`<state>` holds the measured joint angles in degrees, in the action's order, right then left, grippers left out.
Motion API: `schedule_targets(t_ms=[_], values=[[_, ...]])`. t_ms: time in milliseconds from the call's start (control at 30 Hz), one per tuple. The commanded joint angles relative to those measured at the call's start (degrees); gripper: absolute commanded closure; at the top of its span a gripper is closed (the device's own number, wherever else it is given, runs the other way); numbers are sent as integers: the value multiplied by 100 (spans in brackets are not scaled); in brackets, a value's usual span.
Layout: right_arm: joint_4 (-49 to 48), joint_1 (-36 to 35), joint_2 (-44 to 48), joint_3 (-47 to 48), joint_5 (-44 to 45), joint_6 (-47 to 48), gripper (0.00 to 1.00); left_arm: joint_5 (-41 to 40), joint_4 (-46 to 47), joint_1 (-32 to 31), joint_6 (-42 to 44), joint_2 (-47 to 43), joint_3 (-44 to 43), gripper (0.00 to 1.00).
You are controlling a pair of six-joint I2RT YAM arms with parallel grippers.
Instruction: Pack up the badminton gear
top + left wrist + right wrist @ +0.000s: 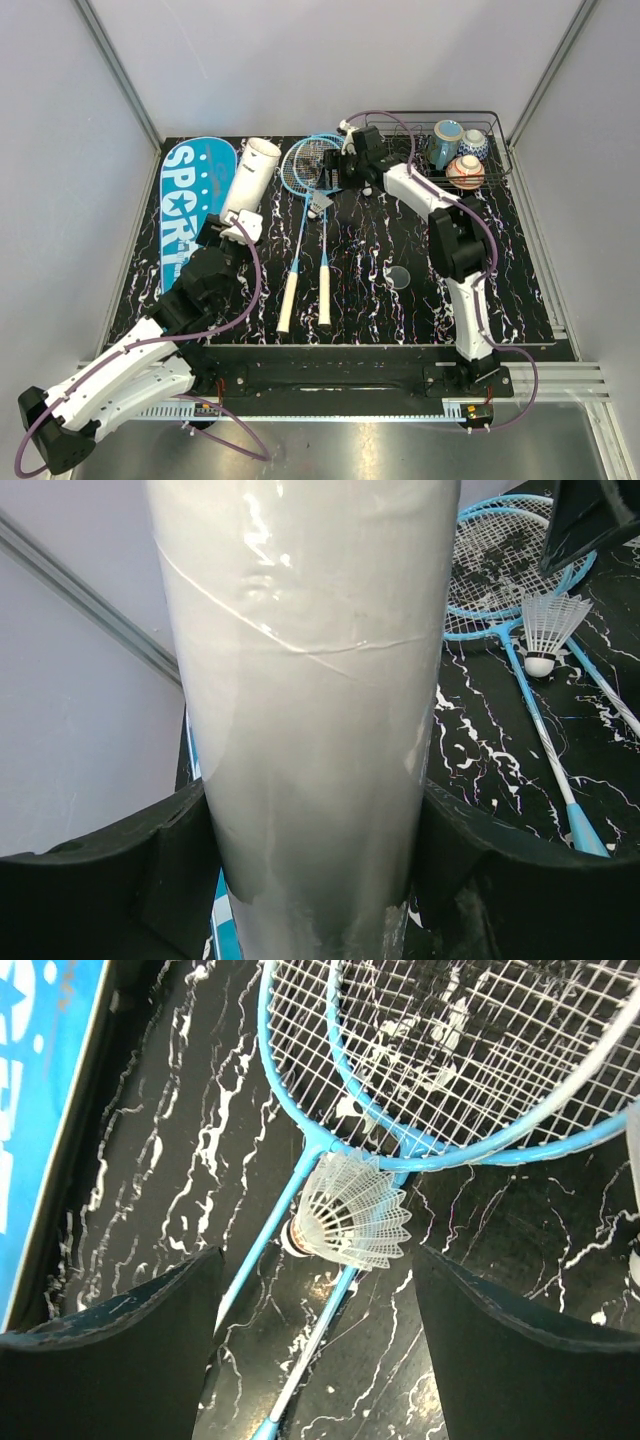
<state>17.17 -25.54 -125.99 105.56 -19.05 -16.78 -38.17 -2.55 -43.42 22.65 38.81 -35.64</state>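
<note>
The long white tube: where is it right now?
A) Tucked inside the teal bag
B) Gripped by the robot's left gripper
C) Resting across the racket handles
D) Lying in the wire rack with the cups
B: in the left wrist view the white tube stands clamped in the left gripper, with its black fingers pressed against both sides.

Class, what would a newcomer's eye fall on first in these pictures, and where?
The tube, clamped in the left gripper, fills that wrist's view, beside the teal bag at the left of the table. Mid-table two blue rackets overlap, a shuttlecock on their shafts under the open right gripper.
</note>
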Motion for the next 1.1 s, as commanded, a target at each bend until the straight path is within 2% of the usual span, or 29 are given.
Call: schedule_targets(t_ms=[0,100,267,467,600,633,700,733,833,967,1000,1067], values=[[655,-56,-416,859,-151,789,18,116,448,18,28,-57,-136,92],[875,-65,-750,1202,-476,965,20,205,457,26,11,-40,-119,92],[885,-179,-979,1248,-1091,1123,26,266,439,18,11,22,-128,94],[832,-364,-1076,1204,-1250,1335,32,407,413,26,-24,57,-128,95],[832,-408,-1112,1257,-1321,1256,48,381,387,18,2,39,-137,95],[841,-417,-1077,1248,-1321,1238,58,372,404,26,11,31,-128,95],[841,-434,-954,1108,-1260,1160,69,381,413,18,20,22,-128,95],[832,-443,-762,1046,-1181,1107,77,398,413,18,11,22,-119,95],[762,-443,-52,582,-953,887,86,486,413,26,11,30,-110,95],[349,-434,1189,-481,-671,658,90,837,378,18,-15,22,-92,95],[192,-434,1452,-892,-636,571,92,1160,352,26,-42,22,-92,95],[-11,-417,2269,-1369,-364,474,100,1600,273,18,-59,30,-145,95]])
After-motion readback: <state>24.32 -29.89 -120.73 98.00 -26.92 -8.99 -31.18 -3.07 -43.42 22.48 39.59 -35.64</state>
